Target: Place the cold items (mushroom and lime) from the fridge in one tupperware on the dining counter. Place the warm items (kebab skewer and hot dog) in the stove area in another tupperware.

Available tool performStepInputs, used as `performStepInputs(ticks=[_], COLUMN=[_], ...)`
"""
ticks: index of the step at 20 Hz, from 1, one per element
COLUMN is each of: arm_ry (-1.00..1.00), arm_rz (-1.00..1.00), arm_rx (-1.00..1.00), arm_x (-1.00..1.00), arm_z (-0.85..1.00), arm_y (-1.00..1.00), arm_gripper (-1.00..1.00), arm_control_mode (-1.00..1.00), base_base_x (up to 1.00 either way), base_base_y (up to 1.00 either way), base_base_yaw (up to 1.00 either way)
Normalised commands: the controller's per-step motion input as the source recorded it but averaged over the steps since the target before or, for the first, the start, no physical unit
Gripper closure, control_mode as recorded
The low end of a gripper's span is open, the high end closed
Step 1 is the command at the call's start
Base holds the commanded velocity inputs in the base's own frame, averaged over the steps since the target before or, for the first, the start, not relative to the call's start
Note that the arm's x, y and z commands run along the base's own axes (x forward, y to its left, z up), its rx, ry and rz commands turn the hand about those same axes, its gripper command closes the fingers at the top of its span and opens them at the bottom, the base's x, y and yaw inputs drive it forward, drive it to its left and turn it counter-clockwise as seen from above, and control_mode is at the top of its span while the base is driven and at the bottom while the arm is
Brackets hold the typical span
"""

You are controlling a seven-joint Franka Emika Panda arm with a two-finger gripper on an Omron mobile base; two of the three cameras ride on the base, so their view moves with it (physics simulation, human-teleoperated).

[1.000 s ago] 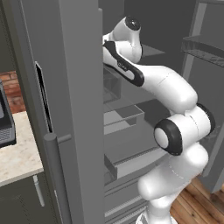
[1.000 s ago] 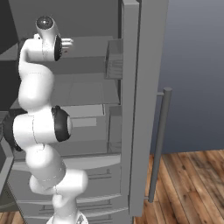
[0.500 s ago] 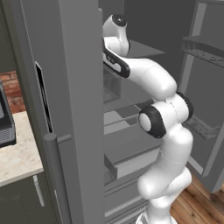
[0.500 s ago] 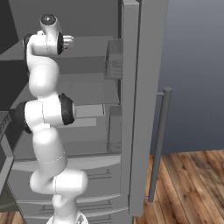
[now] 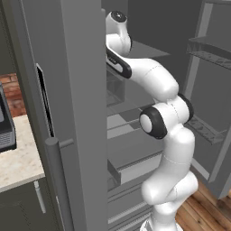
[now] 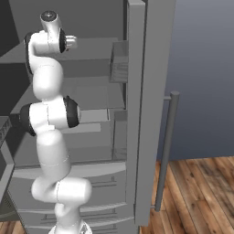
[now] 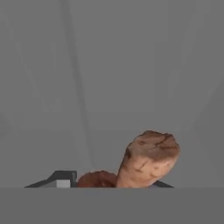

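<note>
Left of the fridge (image 5: 135, 58), noted a pale tabletop (image 5: 18, 162) with nothing of the task on it. Found the fridge's left door (image 5: 76, 113) swung open, hiding much of the interior.

Saw the arm (image 5: 158, 122) drawn more upright than a second before and stretched further into the upper part of the fridge, elbow pulled in closer to the shelves.

In the hand view, caught the pincer (image 7: 111, 183) narrowed from wide open to partly shut, its tips standing on either side of the mushroom (image 7: 148, 159). Located the mushroom inside the fridge, lying tilted between the tips, with what looked like a tan stem up to the right and a reddish-brown cap low to the left. Could not tell whether the tips already pressed on it or merely flanked it.

Judged the closing to be the grasp on the first cold item, still under way, with nothing yet lifted out of the fridge. Reckoned a firm hold was needed before withdrawing, the rounded shape being likely to slip.
</note>
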Motion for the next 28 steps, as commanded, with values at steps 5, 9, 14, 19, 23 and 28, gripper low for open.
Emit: performStepInputs(ticks=[5,9,14,19,23,28], arm_ry=[-0.02,-0.10,-0.38,-0.29,-0.05,0.07], arm_rz=[-0.13,-0.15,-0.17,-0.08,-0.04,0.00], arm_rx=[0.05,0.05,0.15,0.25,0.31,0.17], arm_x=[0.00,-0.07,-0.95,-1.00,-1.00,-1.00], arm_z=[-0.47,-0.17,0.00,-0.19,0.00,0.21], arm_y=[0.16,0.26,-0.10,-0.75,-0.91,-0.43], arm_gripper=[1.00,1.00,1.00,1.00,1.00,1.00], arm_control_mode=[-1.00,-1.00,-1.00,-1.00,-1.00,-1.00], base_base_x=[0.00,0.00,0.00,0.00,0.00,0.00], base_base_y=[0.00,0.00,0.00,0.00,0.00,0.00], base_base_yaw=[0.00,0.00,0.00,0.00,0.00,0.00])
